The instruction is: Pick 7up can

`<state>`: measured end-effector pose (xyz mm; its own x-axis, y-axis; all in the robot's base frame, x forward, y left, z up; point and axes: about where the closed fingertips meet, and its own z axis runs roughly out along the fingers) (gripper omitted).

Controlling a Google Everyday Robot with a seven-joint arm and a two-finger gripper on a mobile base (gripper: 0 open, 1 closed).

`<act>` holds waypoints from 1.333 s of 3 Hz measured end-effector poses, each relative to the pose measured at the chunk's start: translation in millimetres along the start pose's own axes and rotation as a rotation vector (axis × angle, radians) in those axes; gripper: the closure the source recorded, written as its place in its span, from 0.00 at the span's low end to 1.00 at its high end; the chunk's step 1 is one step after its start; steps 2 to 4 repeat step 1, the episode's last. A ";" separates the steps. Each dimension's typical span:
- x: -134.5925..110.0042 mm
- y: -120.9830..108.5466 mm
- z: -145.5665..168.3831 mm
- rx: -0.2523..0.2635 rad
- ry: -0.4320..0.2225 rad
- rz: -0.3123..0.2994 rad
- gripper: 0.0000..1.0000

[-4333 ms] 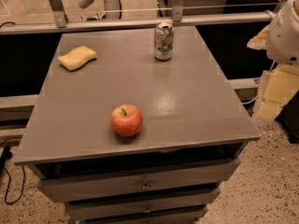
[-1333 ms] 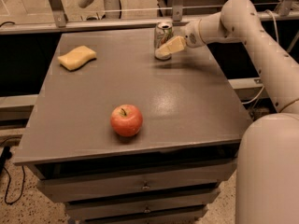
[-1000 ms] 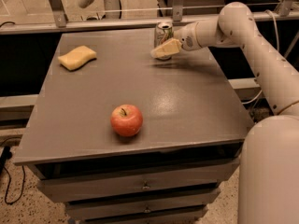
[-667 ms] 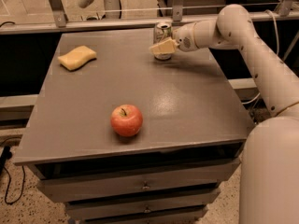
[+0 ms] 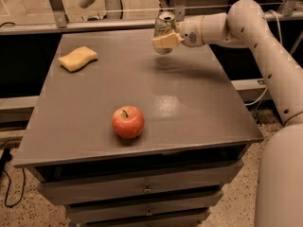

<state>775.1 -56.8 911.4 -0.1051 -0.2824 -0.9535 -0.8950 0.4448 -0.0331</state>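
A round red apple is seen near the front edge of the grey square table top, with open surface to its right and beyond it. A yellow sponge is placed at the far left. By the far edge, right of centre, the silver-white 7up can is pinched by the cream gripper, whose arm extends in from the right.

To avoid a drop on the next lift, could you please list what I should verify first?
1. Gripper shut on the silver-white metal 7up can, at the table's far edge: ok.
2. Can clear of the grey tabletop: ok.
3. Round red apple out of the way: ok, it sits near the front.
4. Yellow sponge out of the way: ok, far left.
5. Room behind the can: cannot tell; a metal rail runs there.
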 end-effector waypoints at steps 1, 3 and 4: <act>-0.4 1.8 3.2 -0.006 -0.002 -0.001 1.00; -0.4 1.8 3.2 -0.006 -0.002 -0.001 1.00; -0.4 1.8 3.2 -0.006 -0.002 -0.001 1.00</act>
